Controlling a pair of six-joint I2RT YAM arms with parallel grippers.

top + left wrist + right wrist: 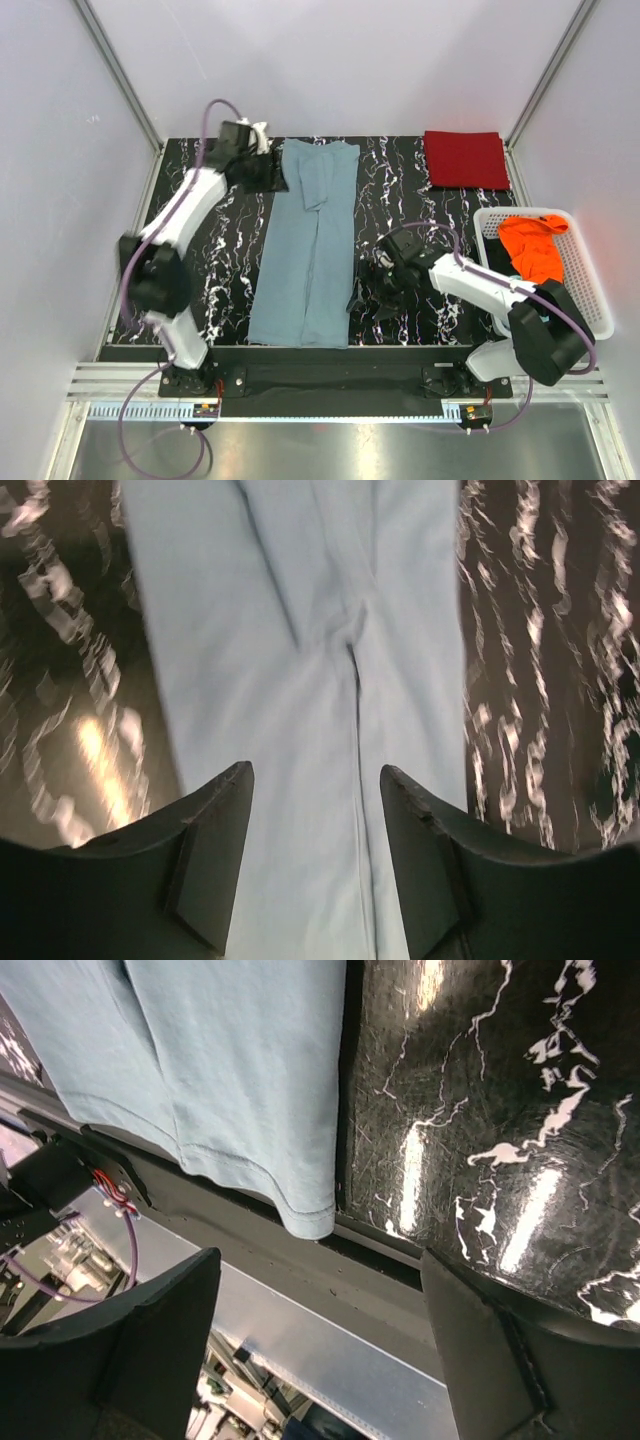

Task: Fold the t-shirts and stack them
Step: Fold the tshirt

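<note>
A grey-blue t-shirt (pixel 305 245) lies on the black marbled table, folded lengthwise into a long strip from the back to the near edge. My left gripper (pixel 264 172) hovers at its far left corner; in the left wrist view the gripper (pixel 315 780) is open, with the cloth (pixel 300 630) beneath it and nothing between the fingers. My right gripper (pixel 373 285) is just right of the shirt's near right corner. It (pixel 320 1280) is open and empty, and the hem corner (pixel 305 1215) hangs over the table edge. A dark red t-shirt (pixel 465 158) lies folded at the back right. An orange t-shirt (pixel 532 248) sits crumpled in the basket.
A white slatted basket (pixel 592 290) stands at the table's right edge, beside the right arm. Grey walls close in the table on three sides. A metal rail (pixel 330 400) runs along the near edge with both arm bases.
</note>
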